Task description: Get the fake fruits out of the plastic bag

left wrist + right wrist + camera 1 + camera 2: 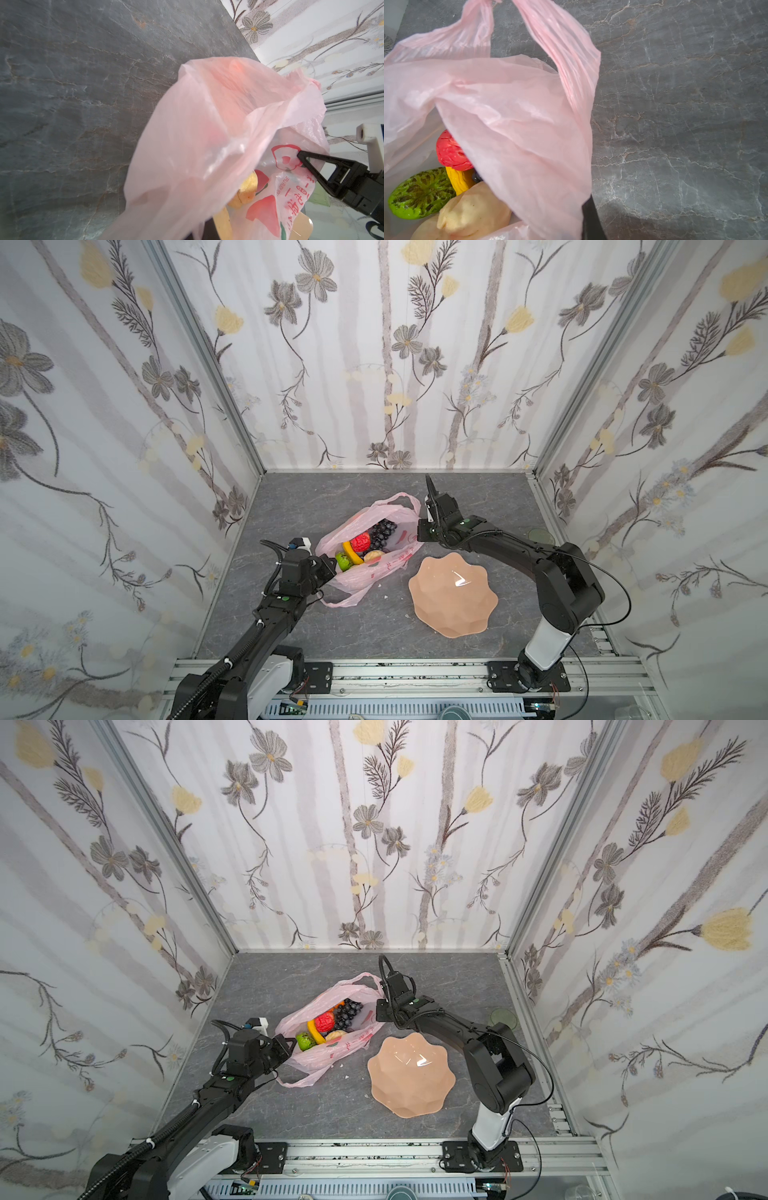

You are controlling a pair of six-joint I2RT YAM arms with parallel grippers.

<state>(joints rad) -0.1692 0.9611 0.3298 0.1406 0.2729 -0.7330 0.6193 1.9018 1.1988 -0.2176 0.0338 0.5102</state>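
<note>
Right now the plastic bag (388, 568) lies open in the middle of the gray table (291, 506). All the fruits are inside it: a red fruit (360, 542), dark grapes (381, 530), a yellow banana (351, 556), a green fruit (343, 561) and a pale beige fruit (375, 556). The left gripper (329, 567) is squeezed tight on the bag's near edge, right by the green fruit. The right gripper (300, 155) is pinched tight on the bag's far edge, by the grapes. A peach wavy plate (453, 597) lies just beside the bag. A green cup (541, 534) is near the right wall.
</note>
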